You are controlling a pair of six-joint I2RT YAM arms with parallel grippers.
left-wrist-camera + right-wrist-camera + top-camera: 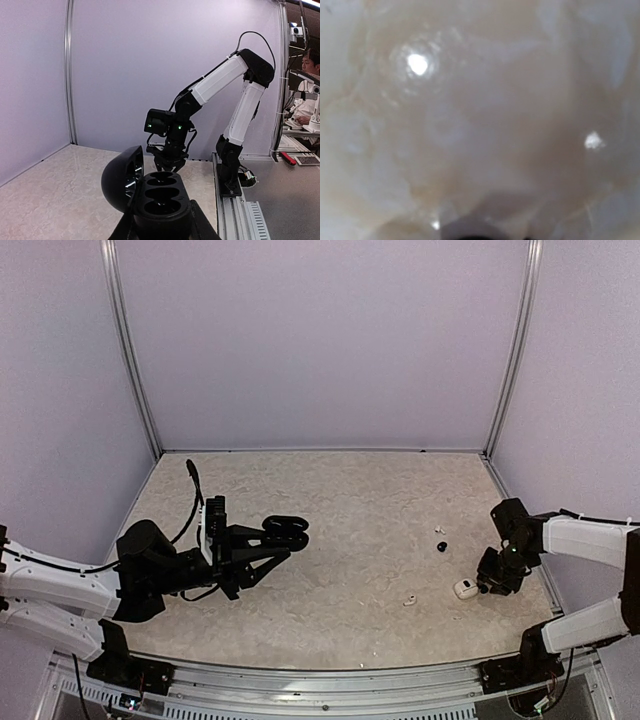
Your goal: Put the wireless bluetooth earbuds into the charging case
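Left claw (275, 537): closed on the black charging case (288, 528), one finger on each side of its base, holding it above the table (350, 490). Seen from the left wrist, the case stands open. Its lid (122, 181) is swung back to the claw's left, and the wells (161, 193) in the base show dark, with nothing pale in them. Right claw (487, 585): pointed down at the table at the far right, with the white case (465, 589) just beside its tips on the side facing the left claw. Whether the tips touch that case cannot be told. Whether this claw is open or closed cannot be told either: the overhead view hides the fingertips, and the right wrist view gives only a blurred close-up of the pale surface with a dark shape at its lower edge. One black earbud (442, 547) lies on the table near the right claw, beyond the white case and apart from it. One white earbud (409, 600) lies on the table between the two claws, much closer to the right claw and near the white case. A pale speck (439, 530) sits just beyond the black earbud and is too small to identify. All of these loose items lie well apart from the left claw and the case it holds.
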